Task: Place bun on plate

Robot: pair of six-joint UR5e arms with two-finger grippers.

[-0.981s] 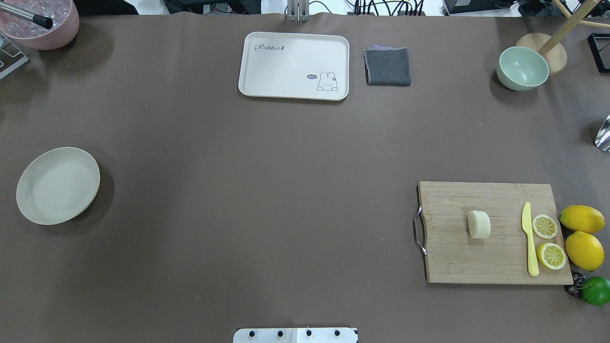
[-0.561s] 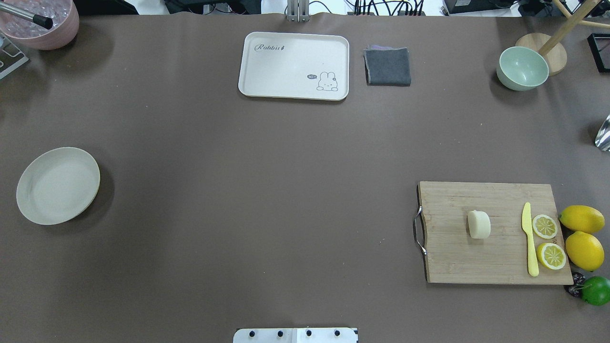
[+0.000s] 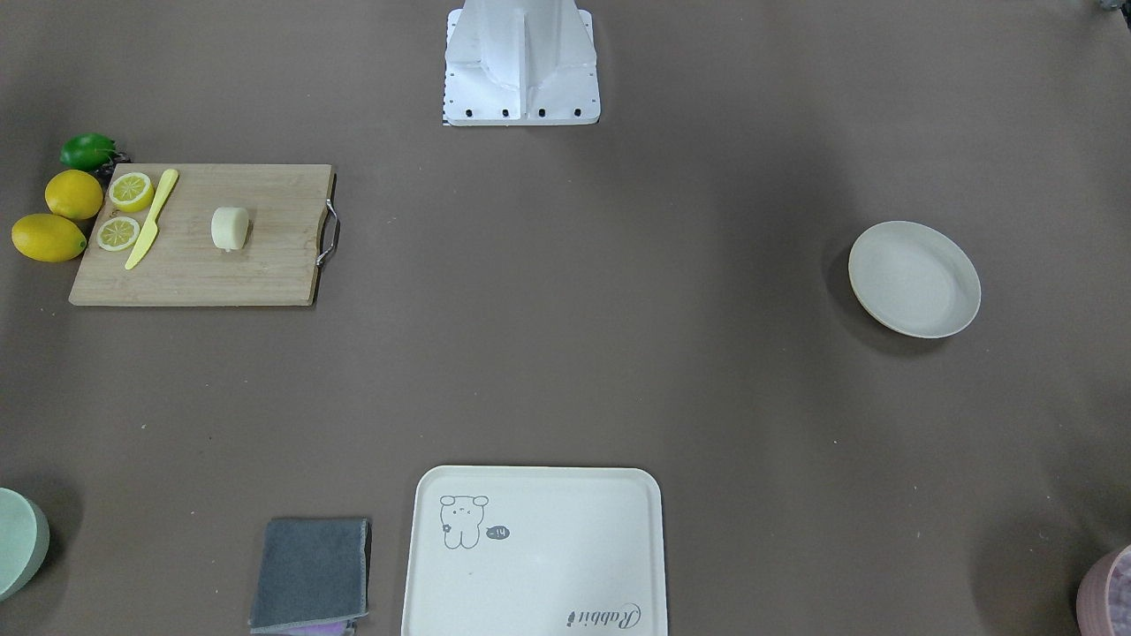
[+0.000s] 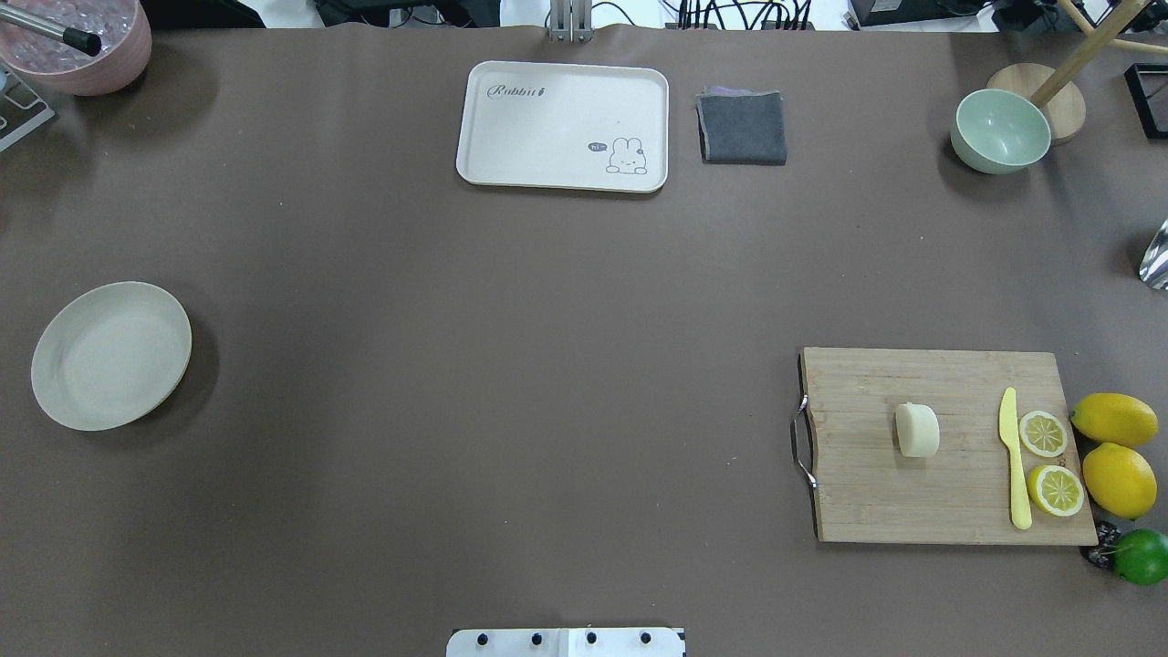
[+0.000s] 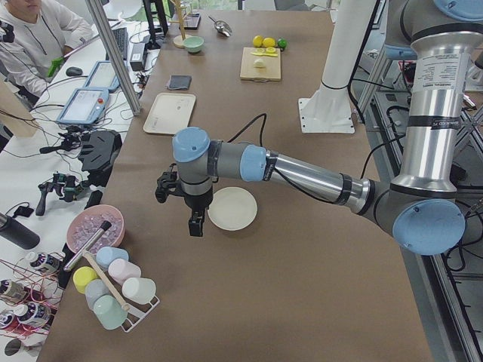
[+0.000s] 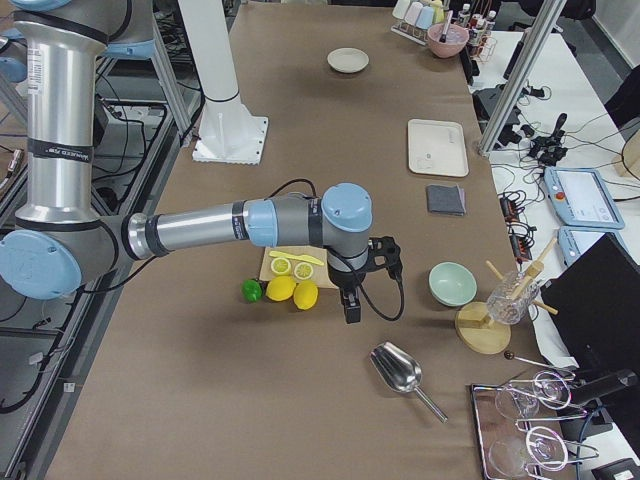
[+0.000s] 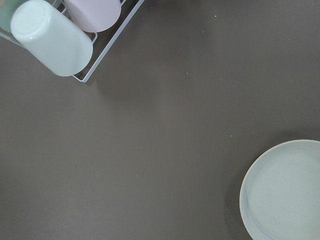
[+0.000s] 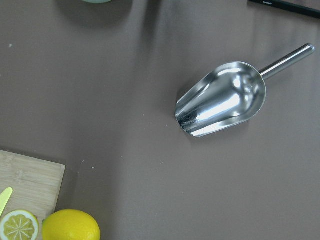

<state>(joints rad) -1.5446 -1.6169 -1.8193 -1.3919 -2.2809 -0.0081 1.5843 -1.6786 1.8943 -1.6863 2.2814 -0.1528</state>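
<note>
Bun (image 4: pixel 917 430) on board (image 4: pixel 867 493) w/ knife (image 4: pixel 1013 456), lemon slices (image 4: pixel 1043 433); plate (image 4: pixel 111 356) well apart; left gripper (image 5: pixel 195 227), right gripper (image 6: pixel 350 311): jaws unclear.

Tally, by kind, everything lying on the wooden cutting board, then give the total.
Bun: 1
Yellow knife: 1
Lemon slices: 2
Total: 4
</note>
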